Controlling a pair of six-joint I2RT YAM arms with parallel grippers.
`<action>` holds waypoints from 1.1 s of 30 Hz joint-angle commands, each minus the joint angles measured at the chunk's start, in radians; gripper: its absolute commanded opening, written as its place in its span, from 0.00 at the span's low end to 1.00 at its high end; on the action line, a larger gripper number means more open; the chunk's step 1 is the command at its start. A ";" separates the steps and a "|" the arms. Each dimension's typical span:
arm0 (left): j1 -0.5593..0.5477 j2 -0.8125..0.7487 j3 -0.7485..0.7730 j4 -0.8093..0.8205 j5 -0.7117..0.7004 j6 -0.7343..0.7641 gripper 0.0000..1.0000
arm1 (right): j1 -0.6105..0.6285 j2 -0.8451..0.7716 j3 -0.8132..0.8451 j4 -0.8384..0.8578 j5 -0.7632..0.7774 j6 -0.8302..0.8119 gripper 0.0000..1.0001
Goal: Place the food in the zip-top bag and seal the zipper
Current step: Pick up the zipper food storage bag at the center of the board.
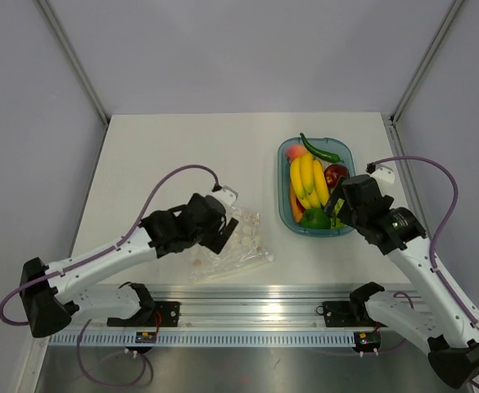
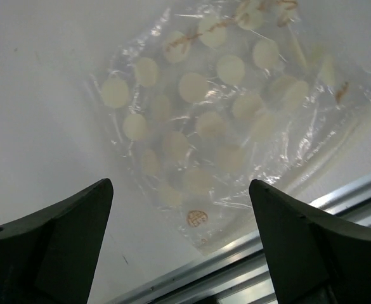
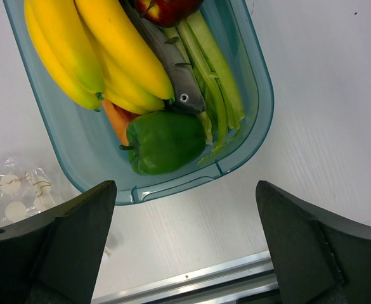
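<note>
Top view, zip-top bag (image 1: pixel 241 246): lying flat on the table (image 1: pixel 182 147), close to its near edge, left of the middle; no food inside.
Top view, food: all piled in the teal tray (image 1: pixel 281 160) by the table's right edge, banana bunch (image 1: pixel 307 180) uppermost, well apart from the bag.
Top view, left claw (image 1: pixel 225 232): hanging over the bag's left part.
Top view, right claw (image 1: pixel 335 210): poised over the tray's near end.
Left wrist view, left claw (image 2: pixel 179 190): fingers spread wide, nothing between them, zip-top bag (image 2: pixel 198 120) below and ahead, metal rail (image 2: pixel 267 253) just beside its near corner.
Left wrist view, zipper: not made out (crinkles and glare hide which edge is the mouth).
Right wrist view, right claw (image 3: pixel 185 190): fully spread and empty, above the teal tray's (image 3: pixel 262 114) near rim, green pepper (image 3: pixel 163 142) just beyond.
Step in hand, judged: opening the bag and taking the first piece.
Doing it well: find the mouth edge first; pinch one layer only, near a corner, and lift to gape the bag; take the pepper across its narrow side, clear of the tray rim.
</note>
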State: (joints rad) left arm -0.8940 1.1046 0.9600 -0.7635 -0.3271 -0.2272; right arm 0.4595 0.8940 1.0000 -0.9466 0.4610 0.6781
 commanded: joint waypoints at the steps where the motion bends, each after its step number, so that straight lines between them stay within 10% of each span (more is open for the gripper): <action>1: -0.149 0.058 0.010 -0.017 -0.118 0.020 0.89 | 0.007 -0.027 0.011 0.035 -0.016 0.003 0.99; 12: -0.422 0.305 0.023 0.010 -0.121 -0.009 0.68 | 0.007 -0.021 -0.004 0.078 -0.067 0.009 0.99; 33: -0.467 0.489 -0.037 0.177 -0.262 -0.083 0.60 | 0.007 -0.049 -0.020 0.071 -0.079 0.014 1.00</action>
State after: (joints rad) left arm -1.3548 1.5940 0.9321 -0.6392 -0.5266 -0.2882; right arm 0.4595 0.8509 0.9810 -0.9024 0.3973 0.6796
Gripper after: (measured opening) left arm 0.601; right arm 0.993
